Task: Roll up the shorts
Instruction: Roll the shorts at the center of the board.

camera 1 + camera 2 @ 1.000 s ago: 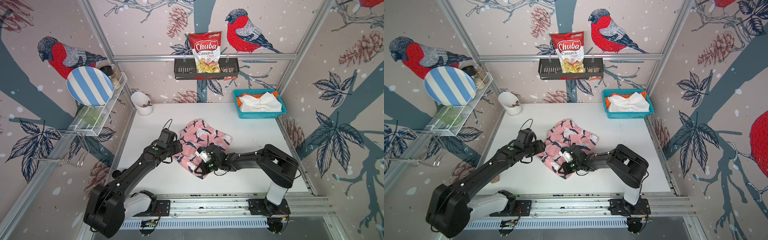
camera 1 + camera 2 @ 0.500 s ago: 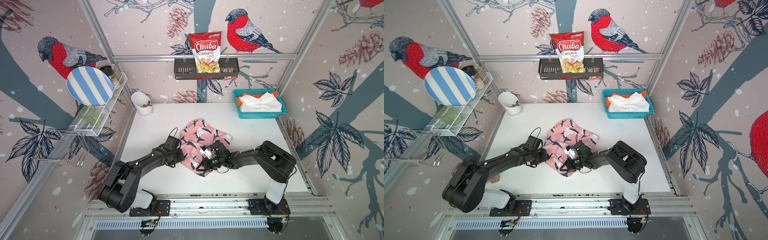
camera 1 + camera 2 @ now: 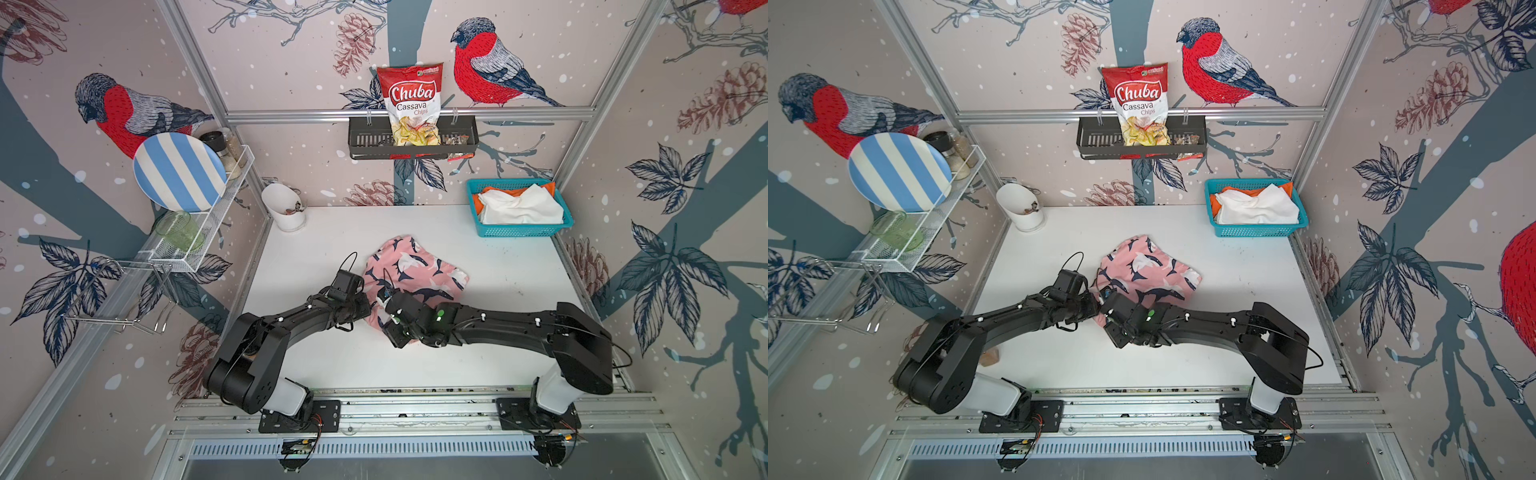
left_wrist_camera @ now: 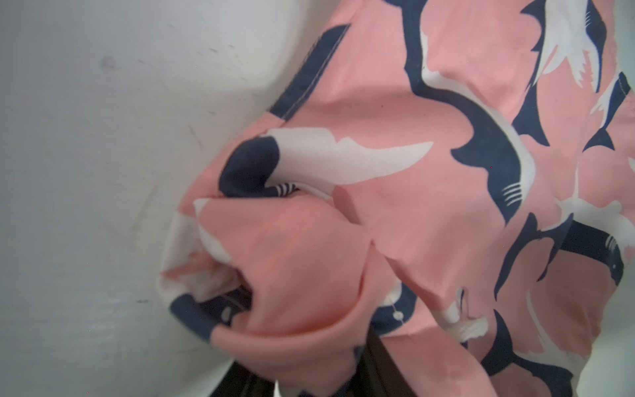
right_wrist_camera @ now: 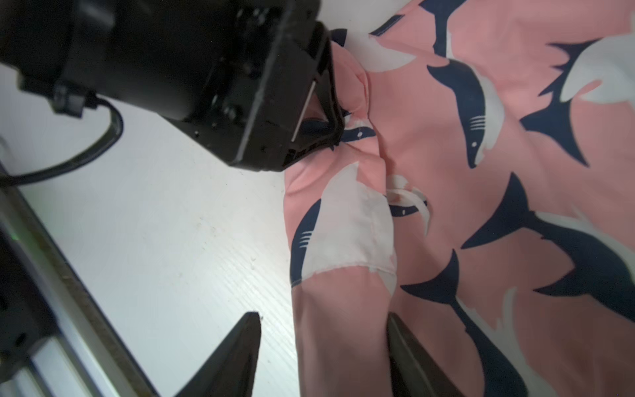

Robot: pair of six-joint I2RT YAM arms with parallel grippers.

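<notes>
– Where were the shorts when you looked?

– The pink shorts, the pair with navy-and-white sharks, lay crumpled around the middle of the white desk. The white shorts sat on top of the orange shorts in the blue basket, which stood in the far right corner, well apart from the arms.

– And your two hands?

– They met at the near edge of the pink pair, just beside each other. My left hand reached in from the left. In the right wrist view its tips were nipped onto a small fold at the cloth's edge, and the fabric puckered toward them.

– The right one?

– My right hand stood open with its fingers well spread. One was over bare desk and the other was against the cloth. A raised fold of the near edge lay loose between them, not clamped.

– Did the left wrist camera add anything?

– Only bunched pink cloth close to the lens, with bare desk beside it. I couldn't make out the tips there.
</notes>
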